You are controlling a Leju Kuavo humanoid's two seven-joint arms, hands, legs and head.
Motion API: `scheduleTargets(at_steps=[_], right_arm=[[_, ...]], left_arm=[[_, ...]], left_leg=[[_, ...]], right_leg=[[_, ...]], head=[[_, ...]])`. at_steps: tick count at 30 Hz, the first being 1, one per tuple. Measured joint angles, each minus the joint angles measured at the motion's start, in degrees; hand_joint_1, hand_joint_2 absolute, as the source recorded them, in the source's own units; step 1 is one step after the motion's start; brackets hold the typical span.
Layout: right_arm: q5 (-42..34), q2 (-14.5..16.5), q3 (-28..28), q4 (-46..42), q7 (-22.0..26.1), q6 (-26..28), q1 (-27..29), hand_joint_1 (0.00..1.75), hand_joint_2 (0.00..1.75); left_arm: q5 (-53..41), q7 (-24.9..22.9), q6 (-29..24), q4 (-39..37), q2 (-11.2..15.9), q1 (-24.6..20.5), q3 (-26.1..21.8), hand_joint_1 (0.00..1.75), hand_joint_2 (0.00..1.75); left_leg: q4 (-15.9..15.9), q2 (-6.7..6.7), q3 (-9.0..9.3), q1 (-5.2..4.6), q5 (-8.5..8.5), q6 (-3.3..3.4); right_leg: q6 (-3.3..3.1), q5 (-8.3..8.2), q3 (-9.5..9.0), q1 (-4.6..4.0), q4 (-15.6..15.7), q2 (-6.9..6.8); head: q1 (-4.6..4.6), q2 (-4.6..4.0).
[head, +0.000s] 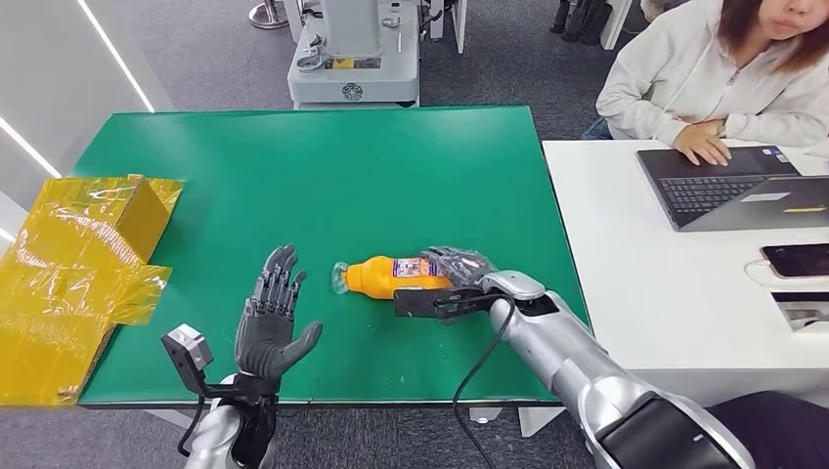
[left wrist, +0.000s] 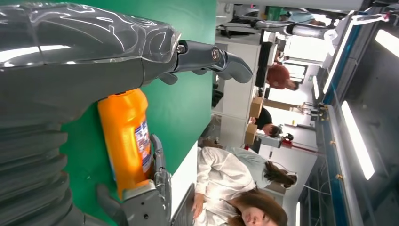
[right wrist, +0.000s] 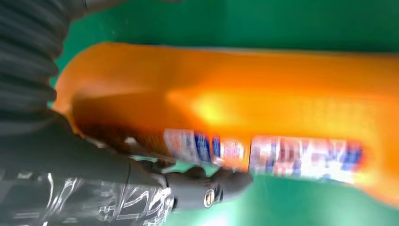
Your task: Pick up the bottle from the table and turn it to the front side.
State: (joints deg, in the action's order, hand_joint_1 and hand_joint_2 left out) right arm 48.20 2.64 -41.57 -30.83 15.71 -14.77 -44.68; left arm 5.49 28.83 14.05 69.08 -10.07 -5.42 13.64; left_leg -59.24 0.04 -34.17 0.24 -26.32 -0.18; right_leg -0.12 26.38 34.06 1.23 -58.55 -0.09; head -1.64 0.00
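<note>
Bottle (head: 388, 277) base hidden under gripping right robot hand (head: 456, 269), left robot hand (head: 273, 318) spread, empty

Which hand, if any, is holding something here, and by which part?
The right hand grips the orange bottle at its base end as it lies on the table. The left hand holds nothing, fingers apart.

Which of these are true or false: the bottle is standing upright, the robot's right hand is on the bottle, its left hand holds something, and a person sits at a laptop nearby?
1. The orange bottle stands upright. False: it lies on its side on the green table.
2. The right hand is on the bottle. True.
3. The left hand holds something. False: it is open, beside the bottle.
4. A person sits at a laptop. True.
</note>
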Motion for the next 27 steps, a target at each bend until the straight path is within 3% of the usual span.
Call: scheduleTargets(at_steps=[4, 5, 8, 9, 15, 20, 27], right_arm=[[1.8, -0.7, -3.9, 0.5, -2.3, 0.6, -0.7, 0.01, 1.75], [2.0, -0.9, -4.9, 0.6, -2.9, 0.7, -0.9, 0.12, 1.75], [2.6, -1.6, -7.5, 0.8, -4.5, 0.8, -1.5, 1.37, 1.75], [2.7, -1.8, -8.3, 0.8, -5.1, 0.7, -1.7, 1.70, 1.75], [2.1, -2.5, -11.2, 0.9, -6.6, 0.4, -2.3, 1.75, 1.75], [-1.6, -3.2, -11.9, 0.5, -5.2, 3.5, -1.9, 1.75, 1.75], [-18.8, -4.8, -6.0, -5.3, 3.1, 7.6, 3.2, 1.75, 1.75]], left_arm=[[0.3, 0.0, 0.0, -1.0, 0.0, 0.2, 0.0, 0.00, 1.75], [0.4, 0.0, 0.0, -1.2, 0.0, 0.2, 0.0, 0.00, 1.75], [0.7, -0.2, 0.3, -1.5, 0.0, 0.4, 0.0, 0.00, 1.75], [0.7, -0.3, 0.3, -1.6, 0.0, 0.4, 0.0, 0.00, 1.75], [1.0, -0.8, 0.5, -1.9, -0.2, 0.3, 0.0, 0.00, 1.75], [1.2, -1.0, 0.1, -1.9, -0.2, 0.8, 0.0, 0.00, 1.75], [1.2, -0.5, -0.8, -1.1, 0.2, 2.6, -0.2, 0.00, 1.75]], left_leg=[[0.0, -0.01, 0.01, 0.00, 0.00, 0.00], [0.0, -0.01, 0.01, 0.00, 0.00, 0.01], [0.0, -0.02, 0.02, -0.01, 0.01, 0.01], [0.0, -0.02, 0.02, -0.01, 0.01, 0.01], [0.0, 0.01, 0.06, -0.01, 0.03, 0.05], [0.0, 0.00, 0.06, -0.01, 0.04, 0.05], [0.0, -0.01, 0.04, 0.00, 0.02, 0.05]], right_leg=[[0.00, 0.00, -0.02, 0.00, 0.0, -0.01], [0.00, 0.00, -0.03, 0.00, 0.0, -0.02], [0.01, 0.00, -0.05, 0.01, 0.0, -0.04], [0.01, 0.00, -0.06, 0.01, 0.0, -0.04], [0.00, -0.03, -0.07, 0.01, 0.0, 0.01], [0.00, -0.04, -0.07, 0.01, 0.0, -0.01], [0.00, -0.02, -0.04, 0.00, 0.0, 0.00]], head=[[0.00, 0.00], [0.01, 0.00], [0.01, 0.00], [0.01, 0.00], [-0.01, 0.00], [0.00, 0.00], [0.00, 0.00]])
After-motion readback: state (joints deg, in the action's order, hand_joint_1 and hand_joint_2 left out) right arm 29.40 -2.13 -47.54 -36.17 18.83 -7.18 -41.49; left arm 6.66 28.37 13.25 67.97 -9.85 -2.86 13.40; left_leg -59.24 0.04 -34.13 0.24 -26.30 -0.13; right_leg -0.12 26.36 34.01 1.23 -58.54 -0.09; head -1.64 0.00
